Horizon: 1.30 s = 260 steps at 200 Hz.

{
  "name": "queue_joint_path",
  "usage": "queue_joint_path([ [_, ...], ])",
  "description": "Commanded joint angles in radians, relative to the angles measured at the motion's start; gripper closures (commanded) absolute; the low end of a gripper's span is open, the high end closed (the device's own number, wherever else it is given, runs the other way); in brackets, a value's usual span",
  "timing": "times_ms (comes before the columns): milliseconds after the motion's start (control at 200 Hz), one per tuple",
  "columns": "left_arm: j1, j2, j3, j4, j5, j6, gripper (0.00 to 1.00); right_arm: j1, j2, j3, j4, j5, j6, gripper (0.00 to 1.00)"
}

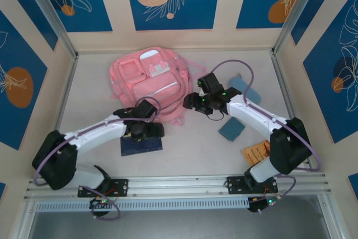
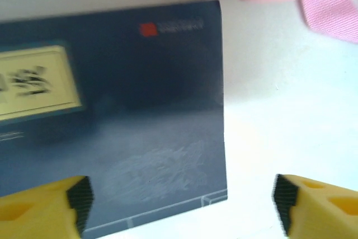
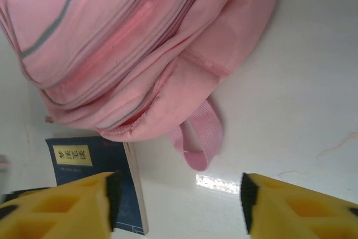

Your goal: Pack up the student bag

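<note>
Nearest to the bases, a small orange card point(image 1: 256, 152) lies on the white table point(image 1: 190, 160) beside the right arm. A little farther, a dark blue book point(image 1: 140, 145) lies flat in front of the left arm. The left gripper point(image 2: 179, 205) hangs low over this book with its yellow fingers point(image 2: 45, 208) wide apart. One finger is above the cover and the other is above the bare table past the book's edge, and nothing is between them. To the right, a teal notebook point(image 1: 231, 130) lies under the right forearm.

The right gripper point(image 3: 179, 200) is just beside the lower edge of the student bag point(image 1: 148, 79). Its fingers point(image 3: 302, 208) are also apart, with only table surface between them. A pink strap loop point(image 3: 201, 138) of the bag lies on the table just ahead of them.

The bag lies flat in the middle of the table toward the back wall, pockets facing up, its lower edge close to the book. Another blue item point(image 1: 245, 89) lies well to its right.
</note>
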Motion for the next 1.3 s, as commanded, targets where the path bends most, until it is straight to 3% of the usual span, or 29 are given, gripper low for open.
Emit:
queue_joint_path([
  [0,0.060,-0.087,0.038,-0.156,-0.063,0.053,0.22,0.086,0.076,0.083,-0.037,0.012,-0.094,0.46],
  [145,0.141,-0.163,-0.026,-0.194,-0.055,0.041,0.40,0.218,0.222,0.209,-0.046,0.065,-0.144,0.54],
  [345,0.198,-0.224,-0.186,-0.122,0.010,-0.042,0.69,0.331,0.426,0.397,-0.088,0.109,-0.195,0.69],
  [510,0.228,-0.220,-0.268,-0.067,0.019,-0.070,0.81,0.378,0.557,0.510,-0.153,0.156,-0.236,0.76],
  [895,0.280,-0.101,-0.295,0.016,-0.032,-0.022,0.91,0.431,0.629,0.434,-0.203,0.274,-0.255,0.79],
  [1155,0.344,-0.009,-0.265,0.104,-0.016,0.035,0.92,0.508,0.557,0.272,-0.187,0.227,-0.264,0.80],
  [1295,0.371,0.058,-0.220,0.122,-0.020,0.082,0.91,0.544,0.499,0.180,-0.117,0.131,-0.277,0.79],
])
